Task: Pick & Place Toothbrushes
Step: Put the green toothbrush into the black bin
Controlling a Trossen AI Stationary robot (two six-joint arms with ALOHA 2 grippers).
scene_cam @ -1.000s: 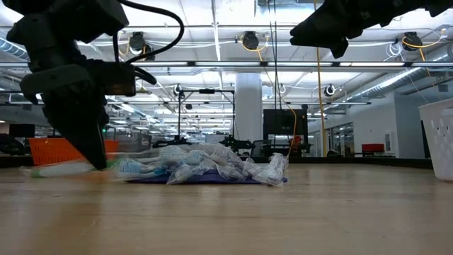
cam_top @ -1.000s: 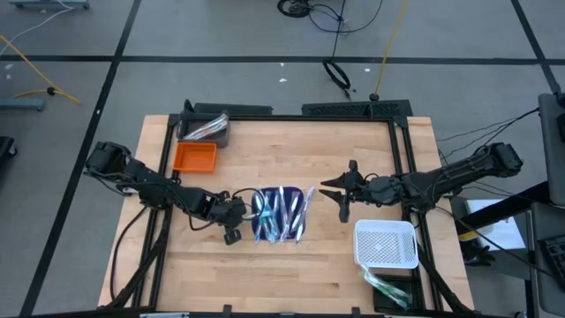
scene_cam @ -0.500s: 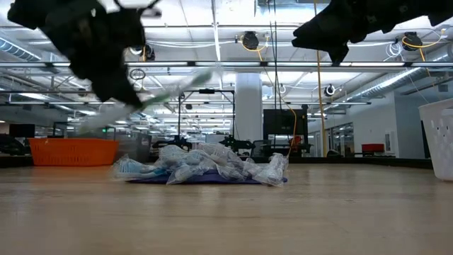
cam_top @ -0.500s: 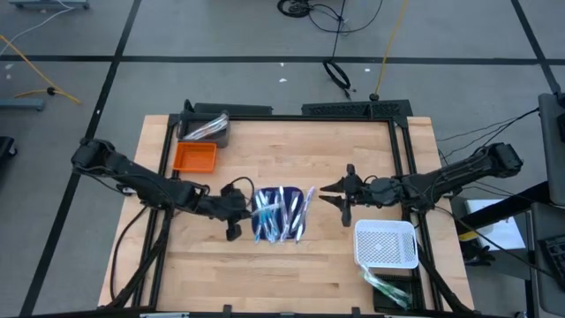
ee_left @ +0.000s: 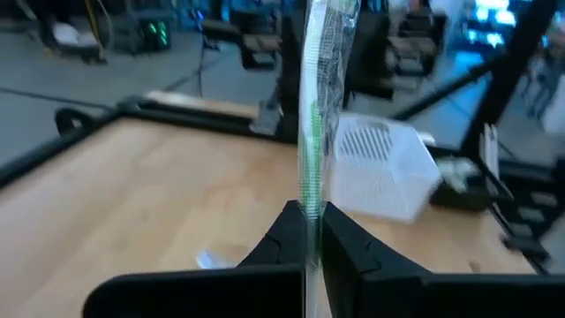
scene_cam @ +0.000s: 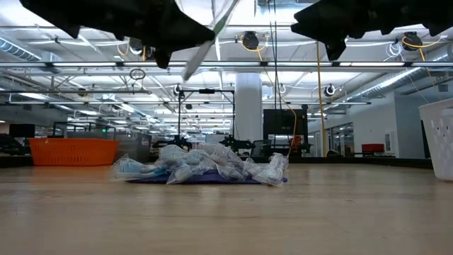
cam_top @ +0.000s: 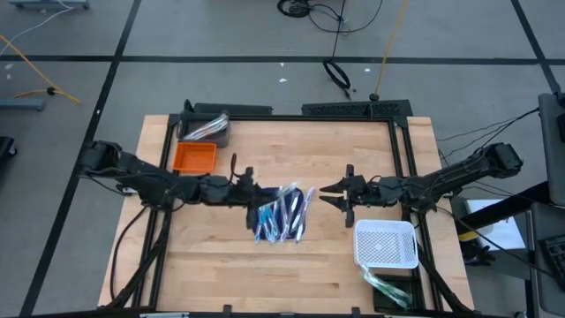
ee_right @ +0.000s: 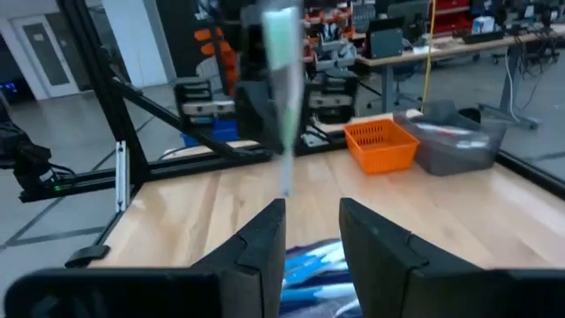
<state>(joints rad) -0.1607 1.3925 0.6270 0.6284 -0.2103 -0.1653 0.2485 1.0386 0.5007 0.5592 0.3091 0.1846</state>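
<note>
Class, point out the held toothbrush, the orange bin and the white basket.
toothbrush (ee_left: 312, 132), left wrist view, on the wrapped shaft above the fingers.
orange bin (cam_top: 194, 157), high view, on its floor.
white basket (cam_top: 386, 245), high view, on its mesh bottom.

High view: overhead, straight down, whole table (cam_top: 291, 265) with the pile (cam_top: 282, 212) mid-frame. Low view: table-top height, level across the boards toward the room; pile (scene_cam: 205, 166) at centre, arms entering along the top edge. Left wrist view: close behind its own fingers (ee_left: 344, 252), facing the white basket (ee_left: 380, 168) right of centre. Right wrist view: facing the opposite way, orange bin (ee_right: 381, 144) at right of frame. High and low views share the pile.
</note>
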